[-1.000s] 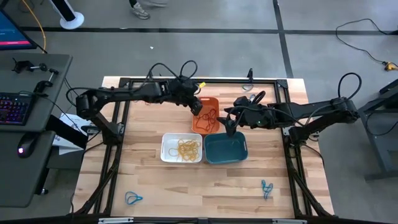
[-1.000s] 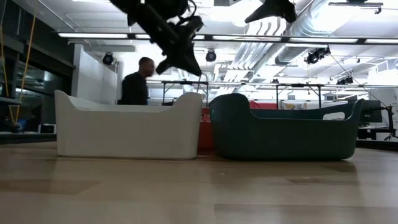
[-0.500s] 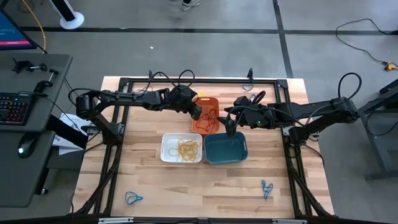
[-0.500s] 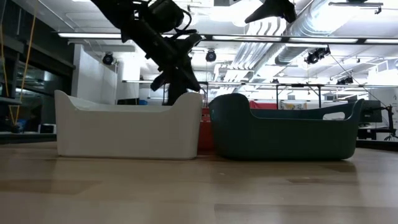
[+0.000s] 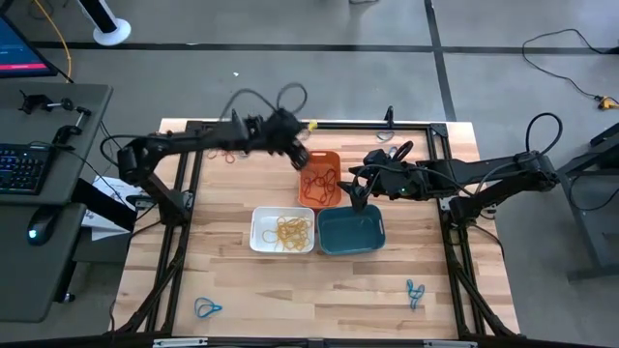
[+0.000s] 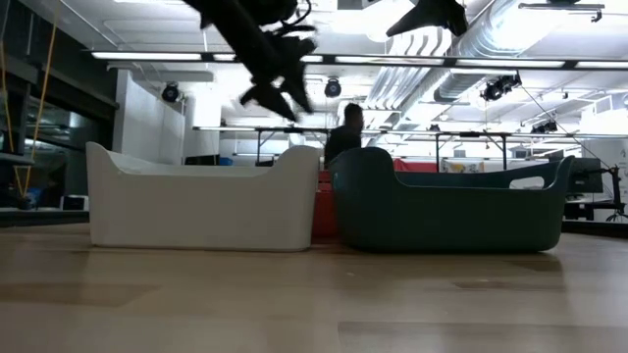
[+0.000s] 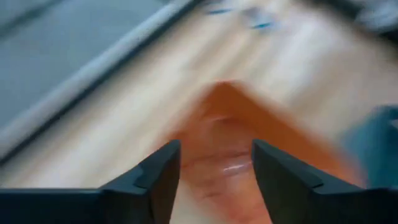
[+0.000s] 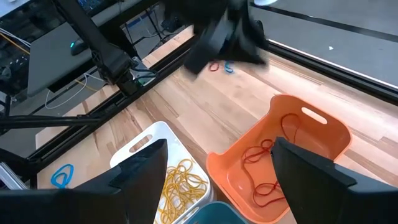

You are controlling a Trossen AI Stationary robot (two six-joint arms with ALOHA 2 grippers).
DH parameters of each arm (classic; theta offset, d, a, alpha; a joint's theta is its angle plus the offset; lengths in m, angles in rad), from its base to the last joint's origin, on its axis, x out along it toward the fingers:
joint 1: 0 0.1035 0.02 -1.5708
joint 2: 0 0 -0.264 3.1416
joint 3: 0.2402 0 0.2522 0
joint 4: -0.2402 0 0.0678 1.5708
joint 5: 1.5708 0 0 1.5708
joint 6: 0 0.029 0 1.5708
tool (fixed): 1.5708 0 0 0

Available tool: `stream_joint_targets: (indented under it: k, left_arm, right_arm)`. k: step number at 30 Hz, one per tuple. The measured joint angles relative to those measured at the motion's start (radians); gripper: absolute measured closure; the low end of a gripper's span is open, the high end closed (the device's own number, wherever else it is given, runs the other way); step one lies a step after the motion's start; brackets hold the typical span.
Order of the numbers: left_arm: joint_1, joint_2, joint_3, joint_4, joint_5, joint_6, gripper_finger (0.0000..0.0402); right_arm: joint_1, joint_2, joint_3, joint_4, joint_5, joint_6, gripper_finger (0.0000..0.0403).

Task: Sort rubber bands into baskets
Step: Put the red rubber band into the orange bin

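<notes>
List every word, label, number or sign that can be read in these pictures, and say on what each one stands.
None can be read.
Orange basket, white basket and teal basket: no print shows.
Monitor beside the table: lit, but its text is too small to read.
Keyboard: glowing keys, letters too small.
Left wrist view: too blurred for any text.

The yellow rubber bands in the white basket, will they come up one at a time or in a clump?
Probably a clump: the yellow rubber bands lie tangled in the white basket. They look thin and floppy, so they would likely dangle and snag. They are probably very light.
</notes>
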Motion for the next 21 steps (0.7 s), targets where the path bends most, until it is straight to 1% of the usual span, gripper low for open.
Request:
stream_joint_targets:
  k: [2,3,6,8,10,12,14,17,21]
  left_arm:
    - [0.051,-0.003,0.047,-0.143,-0.067,0.054,0.0200]
    - [0.084,-0.004,0.049,-0.193,-0.085,0.056,0.0197]
    - [0.201,-0.001,-0.017,-0.296,-0.067,-0.037,0.0194]
    - [0.278,-0.001,-0.102,-0.305,-0.045,-0.110,0.0194]
    - [0.340,-0.001,-0.197,-0.286,0.005,-0.166,0.0194]
    - [0.375,0.000,-0.285,-0.271,0.064,-0.179,0.0194]
    - [0.392,0.000,-0.349,-0.259,0.067,-0.156,0.0194]
    - [0.417,0.000,-0.396,-0.260,0.055,-0.101,0.0194]
    - [0.456,0.000,-0.403,-0.255,0.004,-0.080,0.0194]
  right_arm:
    - [0.000,0.000,0.000,0.000,0.000,0.001,0.0128]
    - [0.000,0.000,0.000,0.000,0.000,-0.001,0.0128]
    - [0.000,0.000,0.000,0.000,0.000,-0.004,0.0128]
    - [0.000,0.000,0.000,0.000,0.000,-0.006,0.0128]
    - [0.000,0.000,0.000,0.000,0.000,-0.006,0.0128]
    - [0.000,0.000,0.000,-0.001,0.000,-0.008,0.0128]
    - [0.000,0.000,0.000,-0.001,0.001,-0.018,0.0128]
    - [-0.008,0.000,0.000,-0.001,0.000,-0.024,0.0128]
    - [-0.027,0.000,0.000,-0.001,0.000,-0.021,0.0128]
